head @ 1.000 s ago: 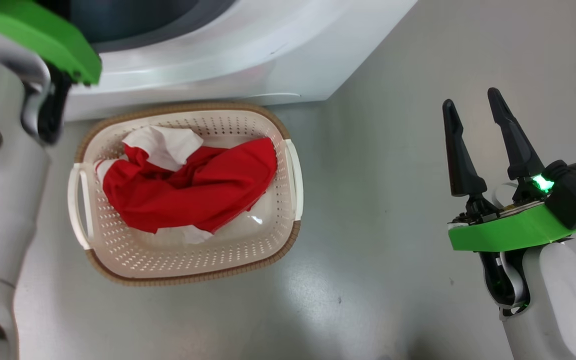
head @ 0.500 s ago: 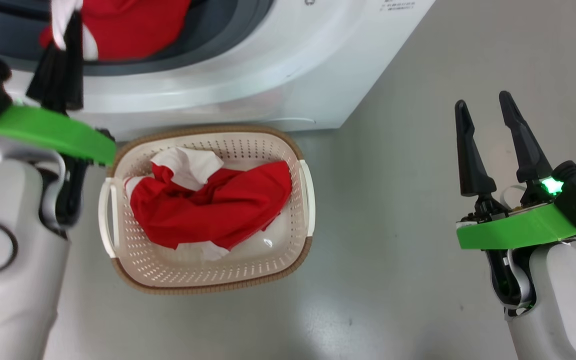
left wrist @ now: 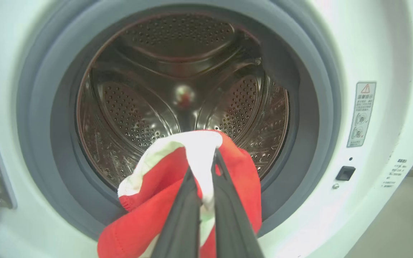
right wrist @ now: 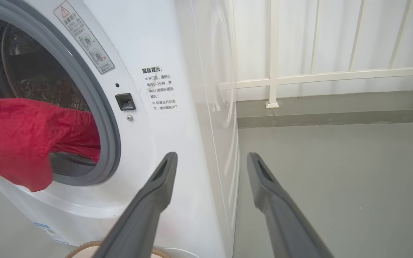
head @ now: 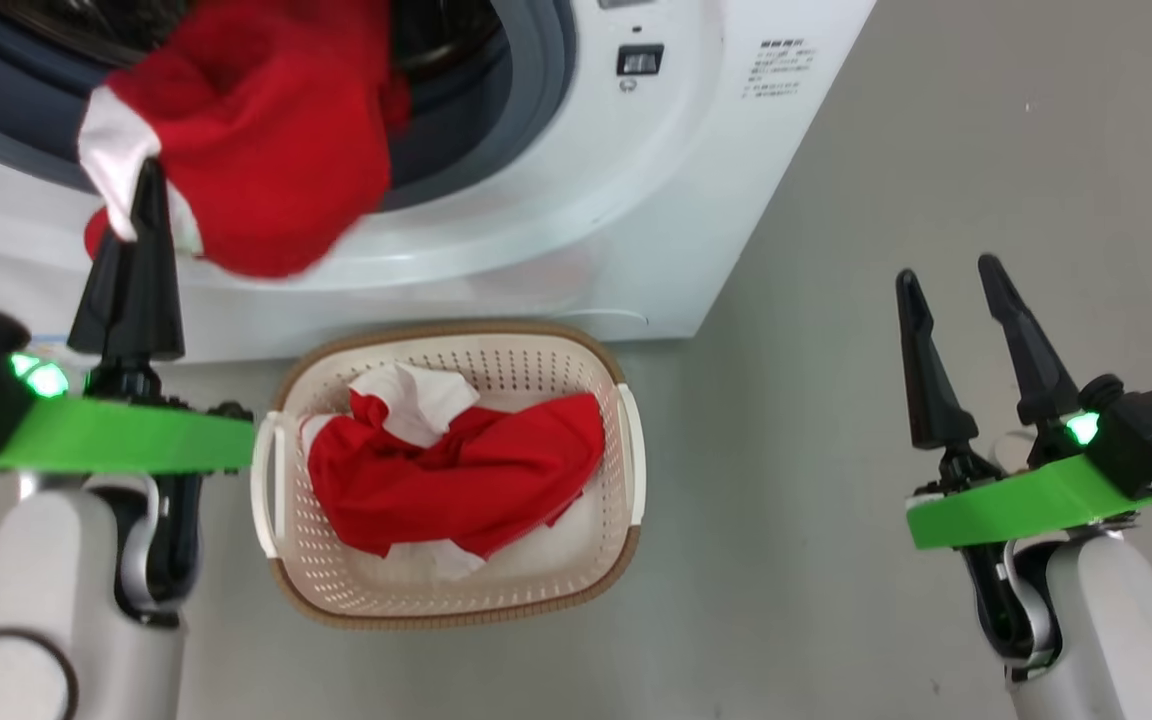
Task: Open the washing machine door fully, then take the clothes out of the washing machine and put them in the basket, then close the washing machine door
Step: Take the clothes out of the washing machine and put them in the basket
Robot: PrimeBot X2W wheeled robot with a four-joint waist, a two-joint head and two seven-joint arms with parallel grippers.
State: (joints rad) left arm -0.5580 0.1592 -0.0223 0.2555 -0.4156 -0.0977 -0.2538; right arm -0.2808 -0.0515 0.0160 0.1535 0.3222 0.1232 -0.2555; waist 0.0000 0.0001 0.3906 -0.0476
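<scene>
While our left claw [head: 147, 172] is clamped on the white trim of a red garment [head: 266, 130], that garment trails out of the washing machine [head: 656, 200] mouth, crossing the grey seal [left wrist: 317, 125], with the steel drum [left wrist: 177, 71] behind it. Below, on the floor [head: 816, 520], the basket [head: 456, 333] sits just in front of the machine, with a second red garment [head: 476, 480] bundled inside. Our right claw [head: 946, 270] hovers spread wide and empty, well to the basket's right.
</scene>
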